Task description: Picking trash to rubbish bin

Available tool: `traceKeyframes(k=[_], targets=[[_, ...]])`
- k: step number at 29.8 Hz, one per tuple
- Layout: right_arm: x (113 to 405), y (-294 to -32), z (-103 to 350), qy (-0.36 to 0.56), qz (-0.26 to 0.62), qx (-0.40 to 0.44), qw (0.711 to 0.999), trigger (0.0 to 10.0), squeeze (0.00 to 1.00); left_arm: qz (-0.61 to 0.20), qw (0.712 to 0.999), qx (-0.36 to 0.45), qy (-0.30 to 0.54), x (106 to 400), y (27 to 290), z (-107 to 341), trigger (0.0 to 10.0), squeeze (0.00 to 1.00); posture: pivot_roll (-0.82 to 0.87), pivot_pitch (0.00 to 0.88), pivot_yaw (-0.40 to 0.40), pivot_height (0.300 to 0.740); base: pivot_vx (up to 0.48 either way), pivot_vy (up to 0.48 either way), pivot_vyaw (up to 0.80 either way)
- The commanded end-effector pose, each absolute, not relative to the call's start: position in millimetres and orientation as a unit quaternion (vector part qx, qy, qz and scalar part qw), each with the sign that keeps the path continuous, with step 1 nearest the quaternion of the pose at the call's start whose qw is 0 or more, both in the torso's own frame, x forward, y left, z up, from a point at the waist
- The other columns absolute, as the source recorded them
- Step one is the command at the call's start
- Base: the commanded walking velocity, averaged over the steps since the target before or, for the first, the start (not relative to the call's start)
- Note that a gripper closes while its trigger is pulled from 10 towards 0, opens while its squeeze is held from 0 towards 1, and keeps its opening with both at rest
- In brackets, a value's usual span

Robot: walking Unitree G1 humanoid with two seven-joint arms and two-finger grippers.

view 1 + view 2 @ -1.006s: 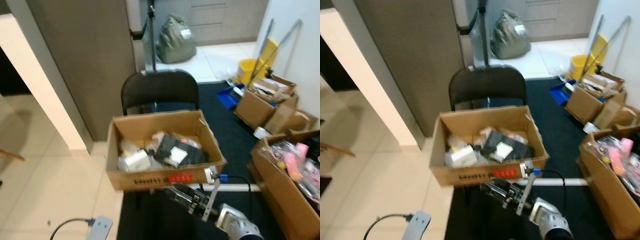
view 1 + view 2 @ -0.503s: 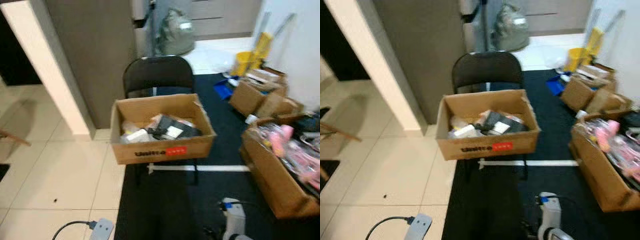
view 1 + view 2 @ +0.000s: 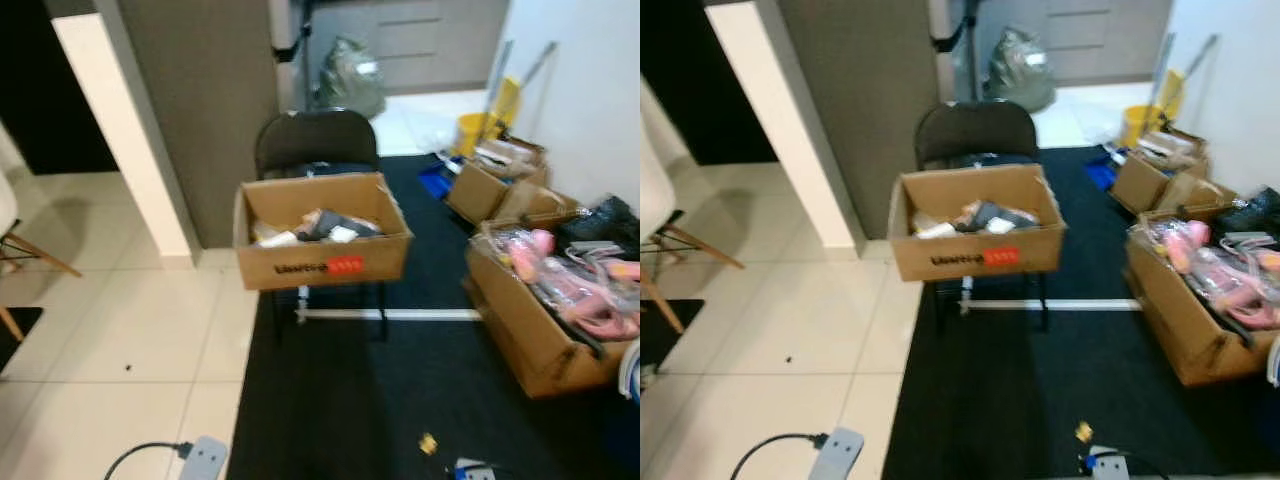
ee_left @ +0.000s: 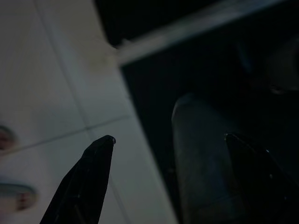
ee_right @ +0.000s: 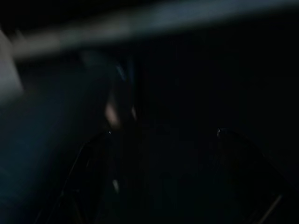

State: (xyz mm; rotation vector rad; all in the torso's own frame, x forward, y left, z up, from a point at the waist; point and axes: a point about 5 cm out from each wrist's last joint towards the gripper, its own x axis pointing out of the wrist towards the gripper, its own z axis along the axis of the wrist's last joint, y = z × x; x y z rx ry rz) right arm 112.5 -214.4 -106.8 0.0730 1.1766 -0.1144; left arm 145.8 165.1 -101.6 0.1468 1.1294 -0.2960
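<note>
The left pincer [image 4: 168, 144] hangs with its fingers spread over the pale floor tiles [image 3: 110, 340] at the dark carpet's [image 3: 400, 400] edge. Ahead, the trash-filled cardboard box [image 3: 322, 240] sits on a black chair [image 3: 316, 145]. A small yellow scrap [image 3: 427, 443] lies near the right pincer [image 5: 163, 140], fingers parted, empty.
</note>
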Motion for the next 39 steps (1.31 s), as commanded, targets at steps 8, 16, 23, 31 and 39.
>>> traceKeyframes(k=[8, 16, 23, 31, 39], targets=[[109.1, -206.1, -109.1, 0.564, -0.022, 0.008, 0.826, 10.0, 0.0, -0.141, 0.819, 0.079, 0.55, 133.7, 171.6, -105.4, 10.0, 0.0, -0.05, 0.087, 0.06, 0.74, -0.446, 0.0, 0.0], [107.3, -204.7, -109.9, 0.568, -0.008, -0.009, 0.823, 10.0, 0.0, -0.145, 0.815, 0.083, 0.554, 130.8, 174.8, -106.0, 10.0, 0.0, -0.06, 0.108, 0.066, 0.74, -0.418, 0.0, 0.0], [117.3, -203.9, -107.3, 0.557, -0.007, -0.017, 0.83, 10.0, 0.0, -0.122, 0.829, 0.078, 0.541, 142.9, 181.6, -101.3, 10.0, 0.0, -0.06, 0.11, 0.077, 0.74, -0.324, 0.0, 0.0], [139.5, -219.4, -97.7, 0.537, -0.026, -0.04, 0.842, 10.0, 0.0, -0.071, 0.854, 0.089, 0.507, 176.2, 201.0, -85.8, 10.0, 0.0, -0.04, 0.107, 0.068, 0.74, 0.0, 0.0, 0.0], [143.5, -232.8, -93.5, 0.528, -0.074, -0.037, 0.845, 10.0, 0.0, -0.037, 0.855, 0.075, 0.512, 166.6, 210.4, -88.5, 10.0, 0.0, -0.02, 0.08, 0.063, 0.74, 0.0, 0.0, 0.0]])
